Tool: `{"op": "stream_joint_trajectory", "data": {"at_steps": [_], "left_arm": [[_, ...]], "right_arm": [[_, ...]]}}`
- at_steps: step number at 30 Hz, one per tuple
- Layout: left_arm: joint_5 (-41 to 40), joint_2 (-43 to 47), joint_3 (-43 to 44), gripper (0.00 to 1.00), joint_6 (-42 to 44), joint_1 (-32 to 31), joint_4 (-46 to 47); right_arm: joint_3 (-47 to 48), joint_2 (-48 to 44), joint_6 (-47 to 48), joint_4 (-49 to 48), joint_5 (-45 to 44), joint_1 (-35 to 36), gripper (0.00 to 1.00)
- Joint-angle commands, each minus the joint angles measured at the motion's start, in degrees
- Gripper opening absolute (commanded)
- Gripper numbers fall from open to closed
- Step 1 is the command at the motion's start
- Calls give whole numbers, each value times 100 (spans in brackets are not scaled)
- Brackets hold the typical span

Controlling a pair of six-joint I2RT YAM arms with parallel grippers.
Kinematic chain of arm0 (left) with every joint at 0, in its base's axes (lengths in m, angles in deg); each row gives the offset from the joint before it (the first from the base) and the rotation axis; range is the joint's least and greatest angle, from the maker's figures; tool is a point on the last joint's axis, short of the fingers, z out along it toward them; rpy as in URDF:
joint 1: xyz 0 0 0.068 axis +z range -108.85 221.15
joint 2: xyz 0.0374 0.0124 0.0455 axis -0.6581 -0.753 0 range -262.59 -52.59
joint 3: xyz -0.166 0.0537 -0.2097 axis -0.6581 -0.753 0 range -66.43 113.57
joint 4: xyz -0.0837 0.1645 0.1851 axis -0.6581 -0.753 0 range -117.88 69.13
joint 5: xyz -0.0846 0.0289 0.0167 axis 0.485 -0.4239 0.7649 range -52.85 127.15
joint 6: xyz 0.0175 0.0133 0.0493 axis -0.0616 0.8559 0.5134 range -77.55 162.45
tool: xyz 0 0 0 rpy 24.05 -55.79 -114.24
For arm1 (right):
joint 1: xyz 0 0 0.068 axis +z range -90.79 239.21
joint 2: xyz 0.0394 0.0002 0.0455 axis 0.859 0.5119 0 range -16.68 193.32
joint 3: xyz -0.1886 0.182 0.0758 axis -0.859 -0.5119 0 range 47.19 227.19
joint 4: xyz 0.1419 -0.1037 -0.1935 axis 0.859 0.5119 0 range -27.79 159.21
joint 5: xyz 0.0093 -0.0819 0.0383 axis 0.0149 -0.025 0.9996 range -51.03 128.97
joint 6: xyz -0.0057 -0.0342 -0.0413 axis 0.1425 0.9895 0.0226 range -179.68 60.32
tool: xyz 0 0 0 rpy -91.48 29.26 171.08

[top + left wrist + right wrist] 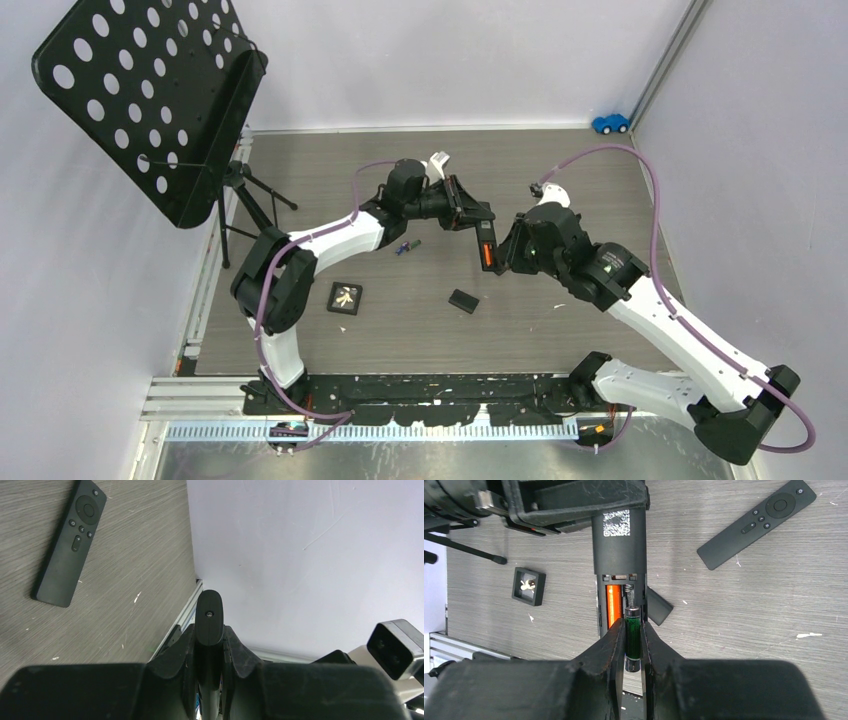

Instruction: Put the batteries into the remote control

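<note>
Right wrist, green battery (632, 637) lengthwise along remote (618, 540), tip toward spring (629, 592)

- Pale lavender walls (450, 60) close in the desk (320, 170) at the back and on both sides, evenly lit.
- The desk is grey wood grain (flecked with a few white specks).
- A black perforated stand (150, 90) on a tripod (245, 200) fills the upper left.
- A blue toy car (610, 123) sits in the upper right corner.
- A ribbed metal rail (400, 428) runs along the bottom.
</note>
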Motion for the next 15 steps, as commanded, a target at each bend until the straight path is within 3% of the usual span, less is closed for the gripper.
{"op": "stream_joint_trajectory", "data": {"at_steps": [1, 15], "left_arm": [[-67, -48, -65, 0, -29, 25, 349], [54, -68, -172, 0, -383, 25, 760]], "right_arm": [[165, -116, 27, -218, -70, 14, 13], [216, 326, 156, -313, 272, 12, 21]]}}
